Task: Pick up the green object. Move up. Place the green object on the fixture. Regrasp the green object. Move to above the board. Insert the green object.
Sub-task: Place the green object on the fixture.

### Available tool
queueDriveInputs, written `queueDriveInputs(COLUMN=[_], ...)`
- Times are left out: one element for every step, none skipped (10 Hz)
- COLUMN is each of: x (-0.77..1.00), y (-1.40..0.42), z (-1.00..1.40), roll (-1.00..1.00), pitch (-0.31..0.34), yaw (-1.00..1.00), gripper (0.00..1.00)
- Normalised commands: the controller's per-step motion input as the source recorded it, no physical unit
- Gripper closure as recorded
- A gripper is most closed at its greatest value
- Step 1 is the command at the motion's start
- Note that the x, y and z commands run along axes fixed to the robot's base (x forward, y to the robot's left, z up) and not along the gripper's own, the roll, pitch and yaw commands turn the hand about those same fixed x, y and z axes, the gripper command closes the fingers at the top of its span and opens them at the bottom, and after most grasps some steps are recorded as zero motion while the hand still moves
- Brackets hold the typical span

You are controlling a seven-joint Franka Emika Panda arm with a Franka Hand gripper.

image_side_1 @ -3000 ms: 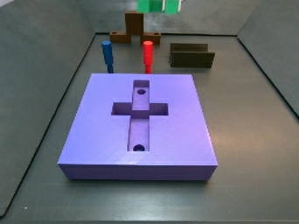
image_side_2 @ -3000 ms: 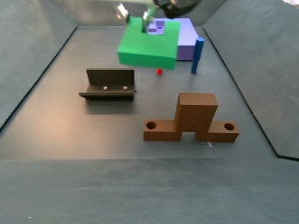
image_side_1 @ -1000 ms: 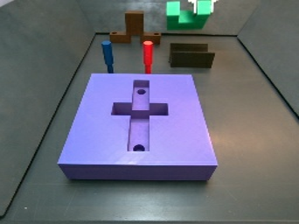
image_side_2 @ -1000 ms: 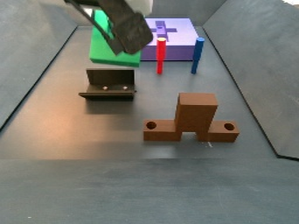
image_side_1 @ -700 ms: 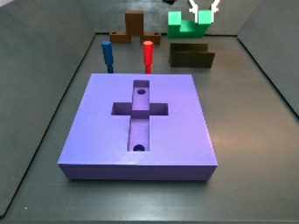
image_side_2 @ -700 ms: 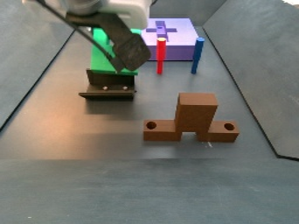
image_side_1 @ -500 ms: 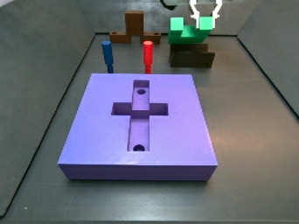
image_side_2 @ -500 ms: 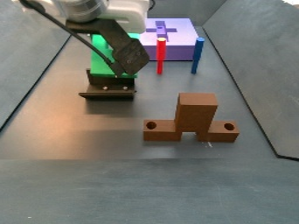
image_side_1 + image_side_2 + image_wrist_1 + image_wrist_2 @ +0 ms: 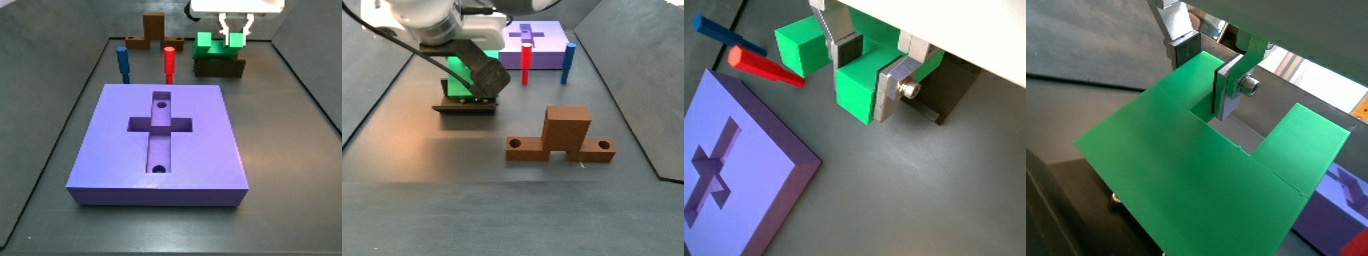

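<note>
While the gripper (image 9: 231, 34) pinches the green object (image 9: 221, 45) right at the fixture (image 9: 218, 67), placing looks nearly done; regrasping and insertion into the purple board (image 9: 163, 143) remain.

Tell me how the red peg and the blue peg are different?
The red peg is bright red, the blue peg dark blue. In a side view the red peg stands nearer the fixture, where the gripper holds the green object; the blue peg stands farther from it. Both are thin, upright, and stand on the floor behind the board.
</note>
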Motion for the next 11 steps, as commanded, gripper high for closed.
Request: queueDriveInputs(x=[0.69,0.65,0.74,0.79,0.70,0.60,0.59,0.61,0.76,0.85,0.74], y=[0.05,0.10,0.11,0.12,0.01,0.00,0.00,0.01,0.03,0.00,0.09], z=[-0.20,-0.14,0.00,0.00,0.00,0.00,0.00,0.04,0.01,0.00,-0.14], roll=[-0.01,-0.07,-0.24,-0.53,-0.45,-0.42,-0.15,0.00,0.13,0.25,0.15], pitch=[0.231,0.174,0.171,0.120,0.000,-0.143,-0.089,0.000,0.080,0.217,0.143], yaw=[0.00,0.00,0.00,0.00,0.00,-0.01,0.00,-0.02,-0.06,-0.13,-0.31], gripper=[1.00,1.00,1.00,1.00,1.00,1.00,1.00,1.00,1.00,1.00,1.00])
